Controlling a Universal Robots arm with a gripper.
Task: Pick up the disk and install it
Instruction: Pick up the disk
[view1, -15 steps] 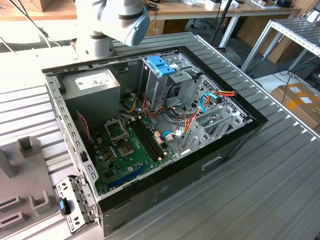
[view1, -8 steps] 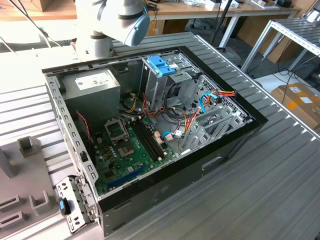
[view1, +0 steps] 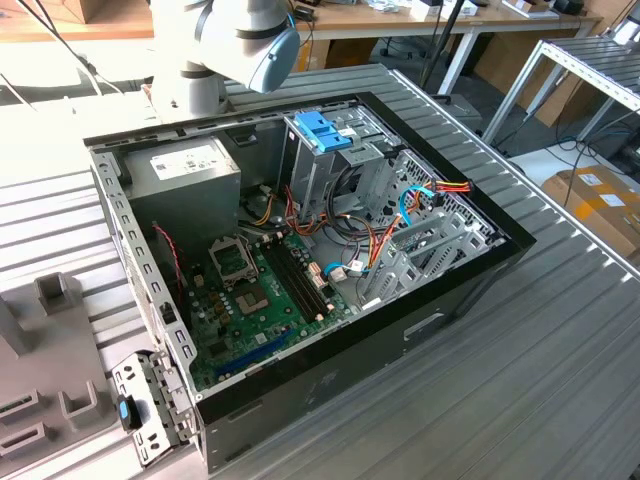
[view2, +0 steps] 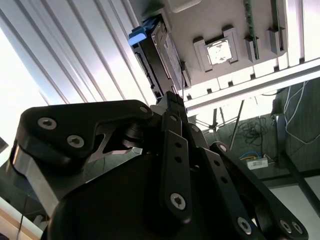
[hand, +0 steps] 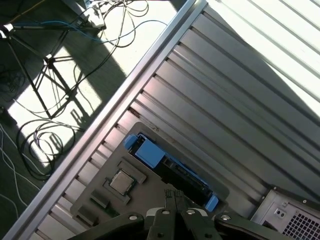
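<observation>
The disk (hand: 172, 170) stands on its long edge in a slot of a grey fixture plate (hand: 95, 192). It has a dark body between light-blue rails (view2: 137, 36). My gripper (hand: 173, 194) hovers well above the table, its black fingers (view2: 170, 107) pressed together with nothing between them. In the second wrist view the disk (view2: 159, 57) lies just beyond the fingertips. The exterior view shows the arm's grey and blue joint (view1: 250, 40) behind the open computer case (view1: 450, 300).
A square processor chip (hand: 120, 181) sits on the fixture plate beside the disk. Inside the case a blue handle on a grey cage (view1: 322, 130) stands near loose cables. A second grey fixture (view1: 40, 350) lies at the exterior view's left. The ribbed table edge (hand: 130, 85) runs close by.
</observation>
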